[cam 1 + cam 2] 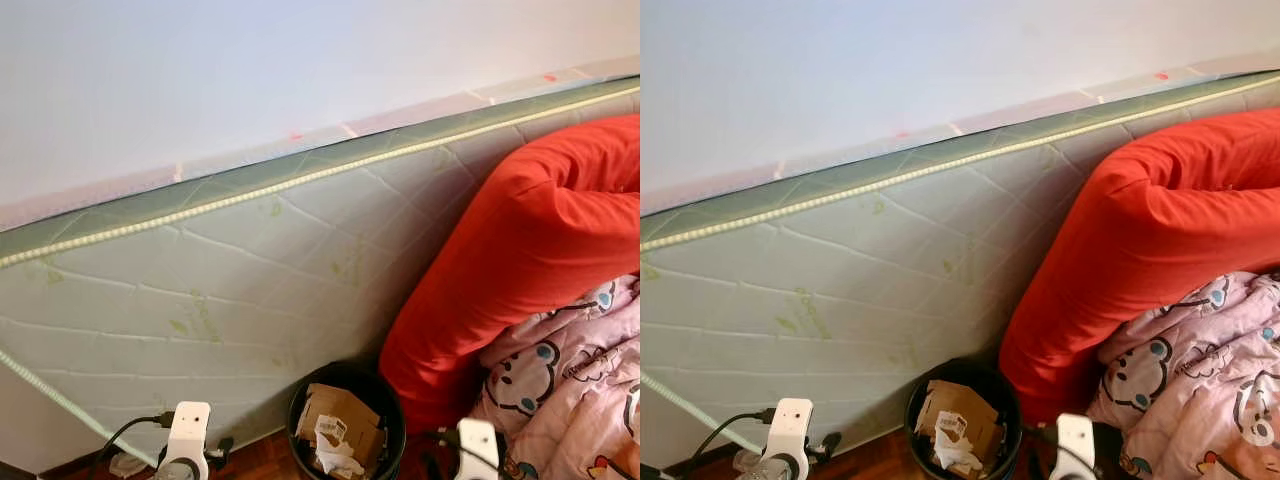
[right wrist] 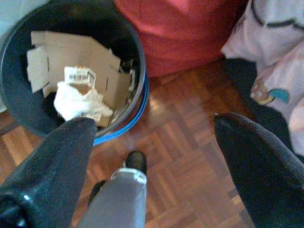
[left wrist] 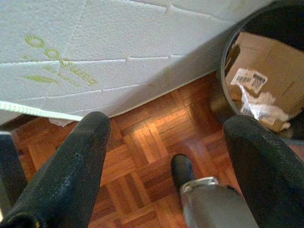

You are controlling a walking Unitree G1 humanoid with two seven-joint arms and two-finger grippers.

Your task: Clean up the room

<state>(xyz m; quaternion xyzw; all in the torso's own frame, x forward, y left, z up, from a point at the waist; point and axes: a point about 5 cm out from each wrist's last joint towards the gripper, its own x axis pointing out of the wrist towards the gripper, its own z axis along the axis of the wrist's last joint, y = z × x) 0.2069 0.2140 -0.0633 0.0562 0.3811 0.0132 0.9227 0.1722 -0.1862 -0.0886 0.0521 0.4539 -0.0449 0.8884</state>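
Leaning against the white wall (image 1: 250, 70), a quilted mattress (image 1: 220, 290) on its side, red bolster (image 1: 500, 260) beside pink cartoon bedding (image 1: 570, 390), black bin (image 2: 19, 114) of cardboard (image 2: 80, 57) and crumpled paper (image 2: 76, 102) on parquet floor (image 3: 142, 156) at the mattress's lower edge, left gripper (image 3: 166, 156) and right gripper (image 2: 152, 152) both spread wide, empty.

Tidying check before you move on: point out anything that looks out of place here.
The mattress stands on edge against the wall rather than lying flat, with greenish marks on its cover. A pink patterned blanket lies bunched beside the red cushion. The bin holds cardboard and crumpled paper, none spilled.
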